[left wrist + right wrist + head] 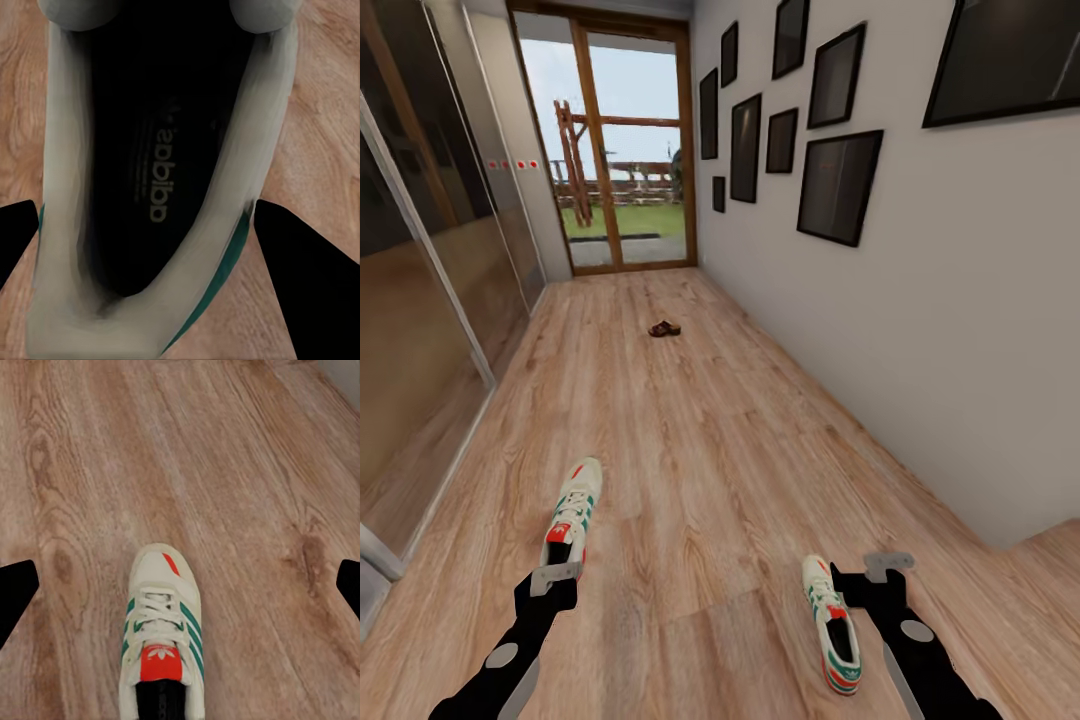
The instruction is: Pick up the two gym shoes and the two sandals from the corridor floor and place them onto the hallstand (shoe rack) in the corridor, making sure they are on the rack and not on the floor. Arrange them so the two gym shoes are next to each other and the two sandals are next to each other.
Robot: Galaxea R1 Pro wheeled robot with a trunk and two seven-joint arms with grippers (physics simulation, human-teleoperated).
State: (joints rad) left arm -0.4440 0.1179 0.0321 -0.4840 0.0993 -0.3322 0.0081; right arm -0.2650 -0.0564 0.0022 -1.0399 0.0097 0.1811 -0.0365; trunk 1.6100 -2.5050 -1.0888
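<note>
- At the far left of the head view, tall glass wardrobe panels (420, 300) line the corridor, reflecting the wood floor.
- The left gripper (553, 577) holds the left gym shoe (572, 515) by the heel, lifted off the corridor floor (710, 450) with its toe pointing down the hall.
- In the left wrist view, that shoe's dark opening (161, 172) with its printed insole runs between the two black fingertips (300, 270). The jaws grip the shoe, one to each side of the heel collar.
- Farther down the corridor, about mid-width, one brown sandal (664, 328) lies on the planks, well apart from both gym shoes. It is too small to make out its straps.
- Beyond it, a wood-framed glass door (622, 150) closes the end of the hall, with grass and a wooden frame outside.
- The right gym shoe (833, 622) lies on the floor just beside the right gripper (887, 568), toe pointing away from the robot, heel nearest the camera.
- In the right wrist view, this shoe (159, 637) lies between the fingertips (15, 596) with bare floor (247, 495) on either side of it; the jaws are spread wide and hold nothing.
- Along the right, a white wall (960, 380) carries a cluster of dark picture frames (838, 185).
</note>
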